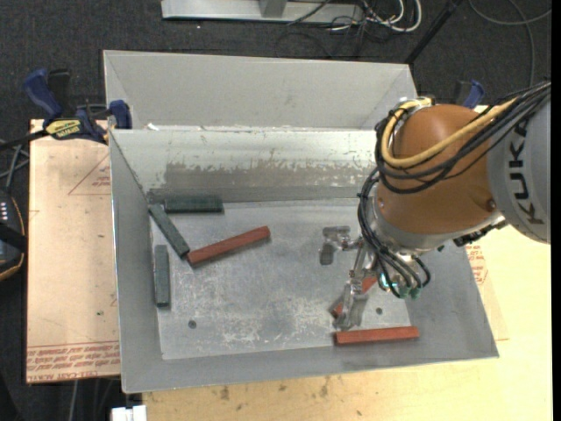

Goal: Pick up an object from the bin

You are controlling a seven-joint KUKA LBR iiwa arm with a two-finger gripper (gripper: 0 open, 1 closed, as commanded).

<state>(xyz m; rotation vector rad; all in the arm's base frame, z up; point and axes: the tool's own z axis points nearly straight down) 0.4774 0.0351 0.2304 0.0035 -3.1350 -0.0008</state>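
Note:
My gripper [339, 279] hangs below the arm's orange cover at the right of the bin, low over the floor. Its fingers stand open, one fingertip [330, 251] farther back and the other fingertip [344, 312] toward the front, with nothing between them. A red-brown bar [377, 334] lies flat along the front right of the bin. Its left end is right beside the front fingertip; I cannot tell if they touch.
A second red-brown bar [229, 245] lies slanted left of centre. Three dark grey bars rest at the left: one [194, 204] by the back wall, one [168, 231] diagonal, one [161, 275] along the left wall. The arm covers the bin's right side.

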